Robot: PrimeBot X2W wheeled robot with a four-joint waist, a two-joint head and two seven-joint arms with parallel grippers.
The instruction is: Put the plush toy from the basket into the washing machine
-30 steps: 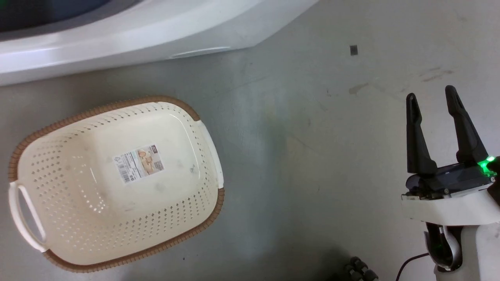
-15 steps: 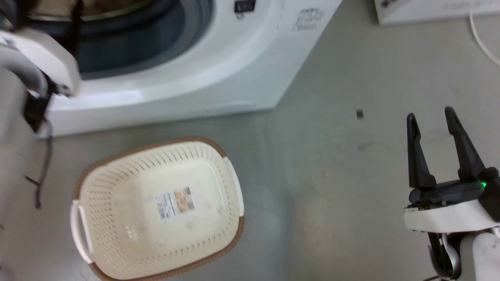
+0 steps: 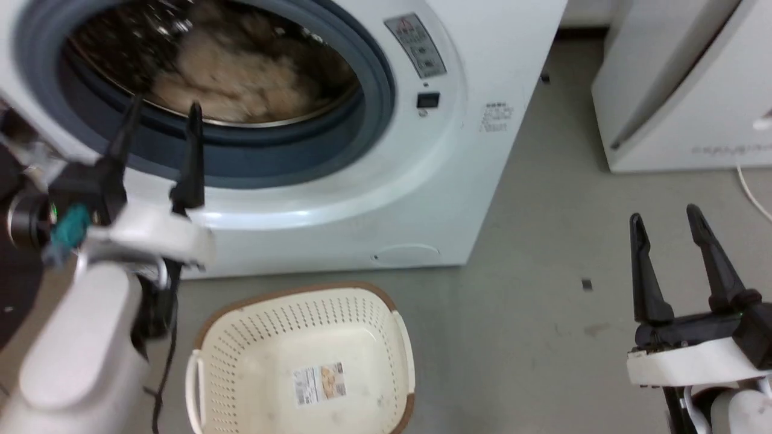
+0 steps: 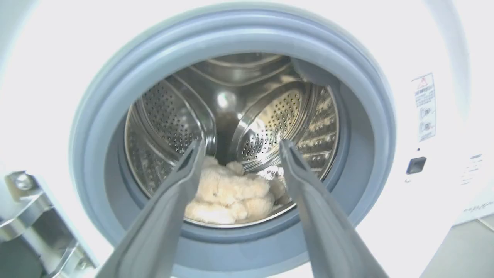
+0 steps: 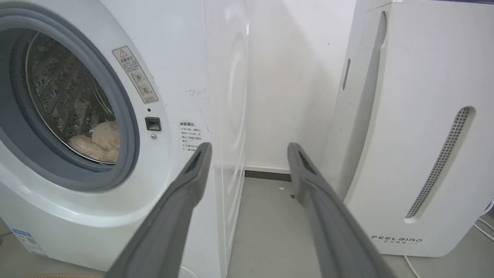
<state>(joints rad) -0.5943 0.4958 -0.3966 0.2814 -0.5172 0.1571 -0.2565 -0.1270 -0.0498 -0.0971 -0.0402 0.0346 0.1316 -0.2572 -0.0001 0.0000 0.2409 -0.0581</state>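
Since toy (image 4: 227, 195) lies in washer (image 3: 482, 181), seemingly settled, we hold left gripper (image 3: 164, 107) and right gripper (image 3: 663, 214) spread wide, empty; basket (image 3: 253, 337) bare.

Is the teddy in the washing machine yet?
Yes, in. The plush toy lies inside the washing machine; the basket holds just its paper label.

i see a smooth grey floor (image 3: 543, 337), scuffed and faintly stained. the washing machine (image 3: 482, 90) stands on it at the back. the basket (image 3: 241, 361) sits upright on the floor just in front of the machine's base, apart from it. to the right, across a strip of floor, stands a white appliance (image 3: 681, 120). a white cable (image 3: 751, 193) trails beside that appliance, and a small dark speck (image 3: 586, 284) lies out in the open.
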